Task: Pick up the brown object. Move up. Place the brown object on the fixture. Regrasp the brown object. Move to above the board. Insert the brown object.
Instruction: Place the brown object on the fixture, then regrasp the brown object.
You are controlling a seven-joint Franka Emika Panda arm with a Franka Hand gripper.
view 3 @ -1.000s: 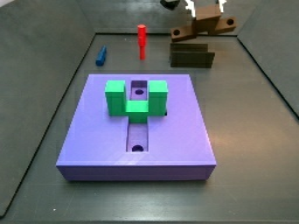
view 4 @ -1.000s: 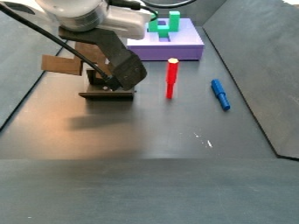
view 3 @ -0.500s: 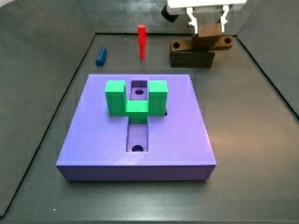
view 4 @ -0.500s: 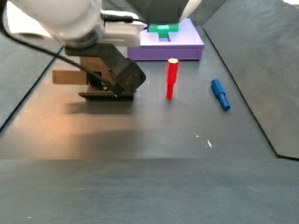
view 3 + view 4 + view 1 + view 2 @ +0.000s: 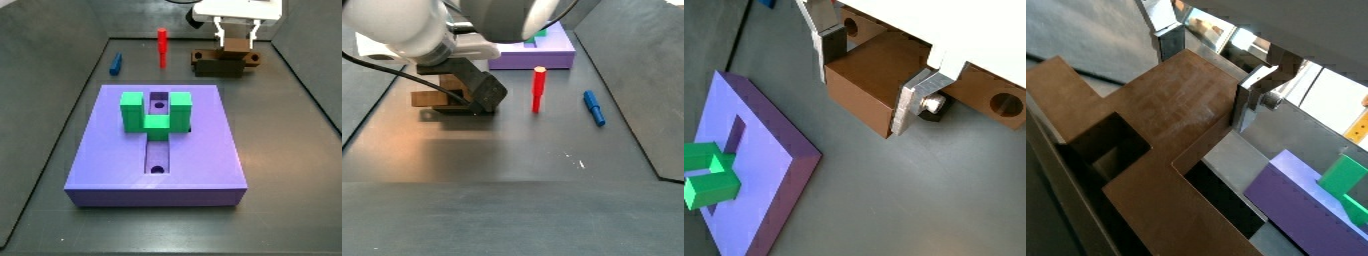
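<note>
The brown object (image 5: 218,61) lies flat across the top of the small dark fixture (image 5: 221,72) at the back right of the floor. My gripper (image 5: 237,47) reaches down onto it from above, fingers on the two sides of its raised middle block. In both wrist views the silver fingers (image 5: 921,86) press the brown object (image 5: 875,85) (image 5: 1166,110) between them. In a side view the brown object's end (image 5: 428,99) sticks out of the fixture (image 5: 457,109) beside my gripper (image 5: 460,93). The purple board (image 5: 211,150) with its green U-shaped block (image 5: 156,113) lies nearer the front.
A red peg (image 5: 163,45) stands upright and a blue peg (image 5: 116,64) lies flat behind the board; both show in a side view (image 5: 539,88) (image 5: 592,107). The board (image 5: 758,165) (image 5: 1293,205) lies close beside the fixture. Dark walls bound the floor.
The gripper came down with the brown object, which was tilted and above the fixture, and now the object lies level on the fixture.
</note>
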